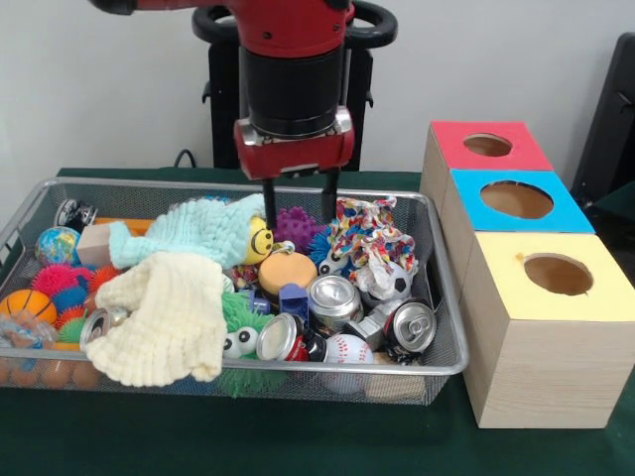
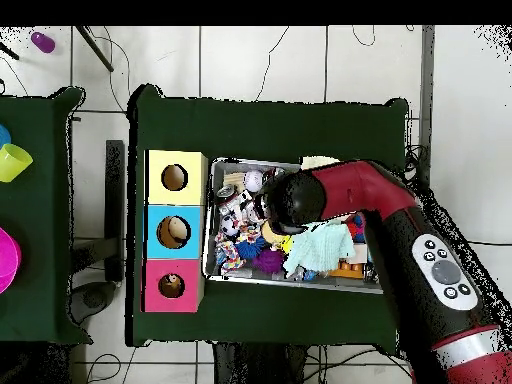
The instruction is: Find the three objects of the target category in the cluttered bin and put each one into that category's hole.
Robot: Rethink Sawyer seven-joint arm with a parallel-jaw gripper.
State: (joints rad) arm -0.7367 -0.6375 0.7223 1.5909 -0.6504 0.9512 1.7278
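The wire mesh bin [image 1: 149, 183] sits on the green table, full of mixed things: soda cans [image 1: 333, 297], a baseball [image 1: 347, 349], a soccer ball [image 1: 399, 283], a purple spiky ball [image 1: 300, 228], a yellow smiley ball [image 1: 260, 240] and cloths [image 1: 159, 322]. My gripper [image 1: 300, 210] hangs over the middle of the bin, nearer its front, open and empty, with its black fingers [image 1: 270, 206] above and in front of the purple spiky ball. The red-topped box's round hole [image 1: 487, 145] is at the far right. In the overhead view the arm [image 2: 300, 197] hides the gripper, and the red box's hole [image 2: 171, 286] shows.
The blue-topped box [image 1: 516, 199] and the yellow-topped box [image 1: 558, 275] stand in a row in front of the red one, right of the bin. Orange and pink spiky balls [image 1: 60, 288] and a globe ball [image 1: 57, 244] lie at the bin's left end. Another table with cups [image 2: 12, 160] stands apart in the overhead view.
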